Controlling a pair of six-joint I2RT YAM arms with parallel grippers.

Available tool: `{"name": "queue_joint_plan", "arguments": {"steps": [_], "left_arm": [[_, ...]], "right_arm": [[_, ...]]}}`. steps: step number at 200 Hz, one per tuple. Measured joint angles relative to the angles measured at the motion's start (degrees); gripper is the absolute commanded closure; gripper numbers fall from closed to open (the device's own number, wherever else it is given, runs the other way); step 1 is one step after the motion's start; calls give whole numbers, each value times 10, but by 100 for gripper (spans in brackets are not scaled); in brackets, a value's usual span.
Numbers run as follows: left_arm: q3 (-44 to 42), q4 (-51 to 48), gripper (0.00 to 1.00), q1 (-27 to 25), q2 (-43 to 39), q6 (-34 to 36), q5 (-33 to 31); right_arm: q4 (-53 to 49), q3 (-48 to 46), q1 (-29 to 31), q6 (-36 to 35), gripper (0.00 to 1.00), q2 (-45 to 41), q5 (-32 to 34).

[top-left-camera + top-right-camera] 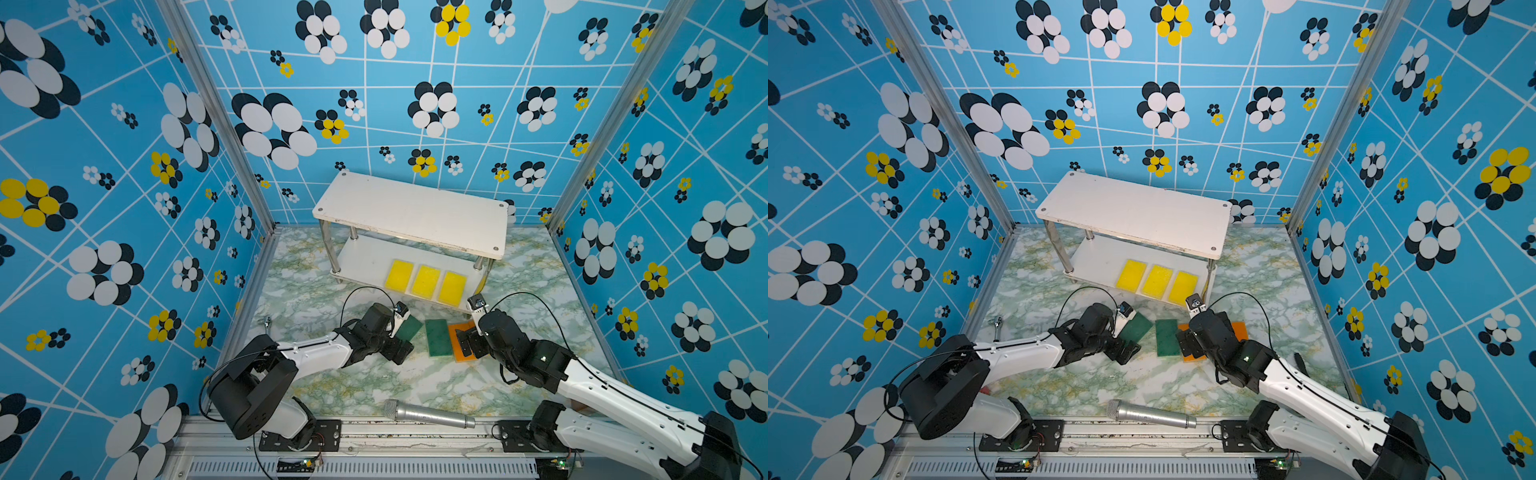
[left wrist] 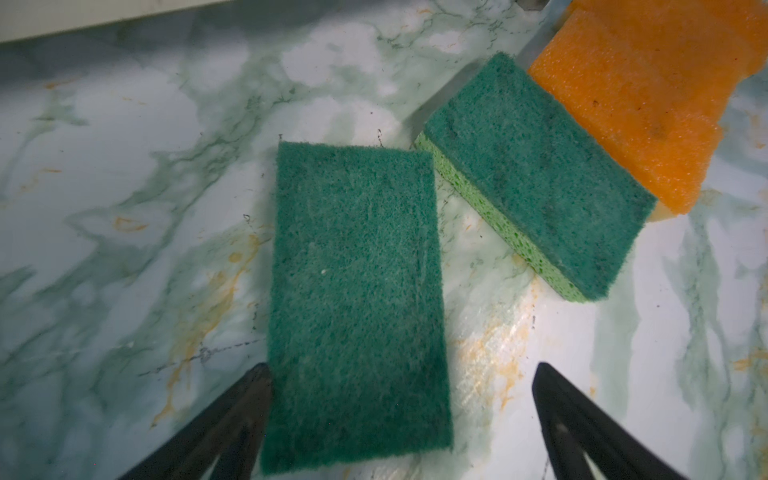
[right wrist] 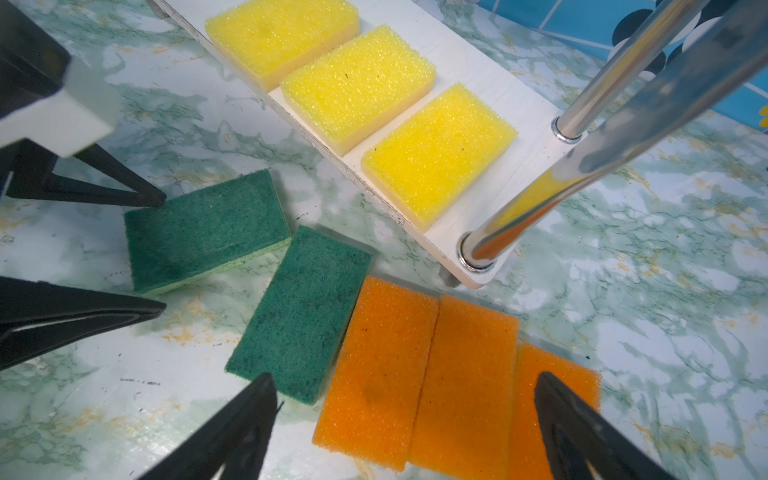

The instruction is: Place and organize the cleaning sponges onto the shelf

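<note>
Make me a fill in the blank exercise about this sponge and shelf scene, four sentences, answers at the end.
1. The three yellow sponges lie in a row on the ____ board of the shelf.
2. The number of dark green sponges on the marble tabletop is ____.
3. The right gripper, its jaws ____, hangs above the orange sponges.
4. Near the tabletop's front edge lies a silver ____.
Missing words: lower; two; open; microphone.
</note>
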Motion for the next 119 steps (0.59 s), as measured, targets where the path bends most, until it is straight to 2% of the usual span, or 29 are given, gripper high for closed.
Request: {"name": "queue_joint_plan", "arguments": {"steps": [59, 119], "left_arm": [[20, -11, 1, -9, 24, 13, -54], [21, -14, 1, -9, 49, 16, -68]], "right_arm": [[3, -1, -3, 0, 1, 0, -1], [10, -9, -3, 2, 1, 1, -1]]}}
